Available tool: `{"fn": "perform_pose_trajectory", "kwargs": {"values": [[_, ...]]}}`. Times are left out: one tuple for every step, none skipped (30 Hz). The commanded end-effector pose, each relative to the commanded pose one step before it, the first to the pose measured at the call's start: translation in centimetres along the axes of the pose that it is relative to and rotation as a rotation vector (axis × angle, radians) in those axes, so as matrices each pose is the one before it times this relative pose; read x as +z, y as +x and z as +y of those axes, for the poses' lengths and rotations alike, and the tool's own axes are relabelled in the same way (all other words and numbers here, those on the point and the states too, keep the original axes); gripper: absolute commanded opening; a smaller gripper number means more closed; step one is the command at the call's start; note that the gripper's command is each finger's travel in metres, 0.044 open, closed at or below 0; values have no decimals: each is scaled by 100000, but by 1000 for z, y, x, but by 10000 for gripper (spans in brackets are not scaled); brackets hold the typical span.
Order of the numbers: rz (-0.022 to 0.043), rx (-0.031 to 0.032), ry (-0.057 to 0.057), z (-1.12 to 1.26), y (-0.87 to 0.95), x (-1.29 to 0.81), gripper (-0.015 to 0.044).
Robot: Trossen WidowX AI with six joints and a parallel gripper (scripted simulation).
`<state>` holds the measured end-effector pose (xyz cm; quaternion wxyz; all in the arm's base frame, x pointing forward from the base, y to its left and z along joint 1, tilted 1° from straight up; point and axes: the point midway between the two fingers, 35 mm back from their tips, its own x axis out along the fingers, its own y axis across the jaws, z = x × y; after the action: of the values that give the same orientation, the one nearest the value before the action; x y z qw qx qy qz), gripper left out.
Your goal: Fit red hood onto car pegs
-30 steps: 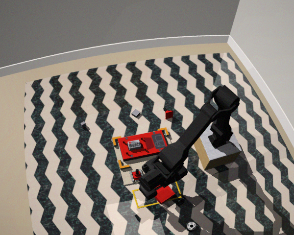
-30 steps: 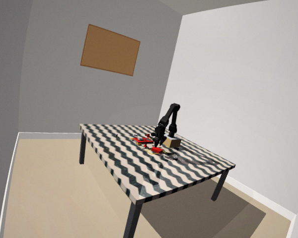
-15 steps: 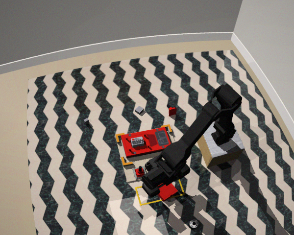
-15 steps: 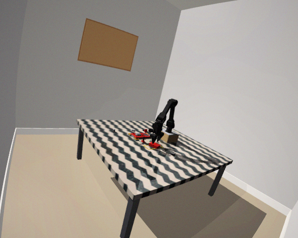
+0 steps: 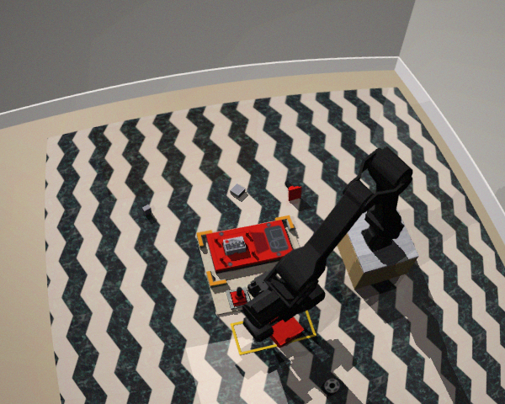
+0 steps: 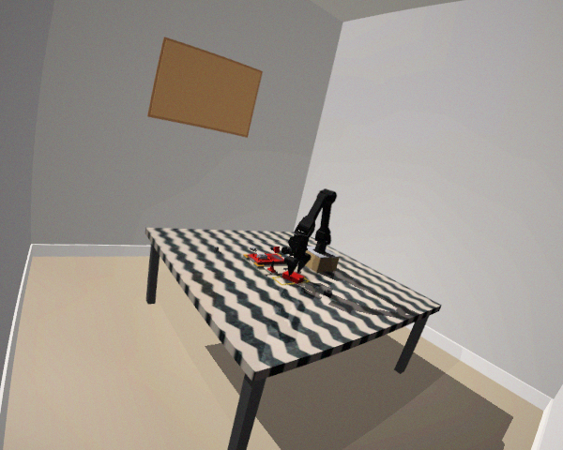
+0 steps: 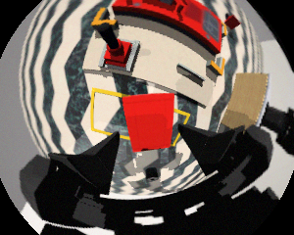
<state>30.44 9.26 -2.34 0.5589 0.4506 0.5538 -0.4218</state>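
Observation:
The red hood (image 5: 287,331) (image 6: 292,277) (image 7: 149,110) lies roof up on the table, partly within the yellow outline (image 5: 257,350) (image 7: 92,110). My gripper (image 6: 295,271) (image 7: 149,130) is open and empty, pointing down just above the hood. In the wrist view one fingertip is on each side of the hood, with gaps between. The arm covers part of the hood in the top view. The red chassis (image 5: 244,261) (image 7: 201,24) sits in the jig (image 5: 224,306) (image 7: 157,64). The grey engine block (image 5: 234,244) is on its deck with four short pegs around it.
A red part with an upright black post (image 5: 237,297) (image 7: 117,53) stands on the jig beside the hood. A wheel (image 5: 332,385) lies at the front. A grey block (image 5: 238,190), a red block (image 5: 295,193) and a small grey piece (image 5: 146,209) lie behind the jig.

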Motion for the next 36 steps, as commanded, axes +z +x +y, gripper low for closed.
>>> {"fn": "perform_pose_trajectory", "kwargs": {"values": [[-415,-1182,685,-279,434,59,440],[0,0,0,0,0,0,440],[0,0,0,0,0,0,440],[0,0,0,0,0,0,440],[0,0,0,0,8,0,440],[0,0,0,0,16,0,440],[0,0,0,1,24,0,440],[0,0,0,1,33,0,440],[0,0,0,1,40,0,440],[0,0,0,1,46,0,440],[0,0,0,1,49,0,440],[0,0,0,1,49,0,440],[0,0,0,1,49,0,440],[0,0,0,1,49,0,440],[0,0,0,1,49,0,440],[0,0,0,1,49,0,440],[0,0,0,1,49,0,440],[0,0,0,0,49,0,440],[0,0,0,0,49,0,440],[0,0,0,0,49,0,440],[0,0,0,0,49,0,440],[0,0,0,0,49,0,440],[0,0,0,0,49,0,440],[0,0,0,0,49,0,440],[0,0,0,0,49,0,440],[0,0,0,0,49,0,440],[0,0,0,0,49,0,440],[0,0,0,0,49,0,440],[0,0,0,-1,49,0,440],[0,0,0,-1,49,0,440],[0,0,0,-1,49,0,440],[0,0,0,-1,49,0,440],[0,0,0,-1,49,0,440],[0,0,0,-1,49,0,440],[0,0,0,-1,49,0,440],[0,0,0,-1,49,0,440]]}}
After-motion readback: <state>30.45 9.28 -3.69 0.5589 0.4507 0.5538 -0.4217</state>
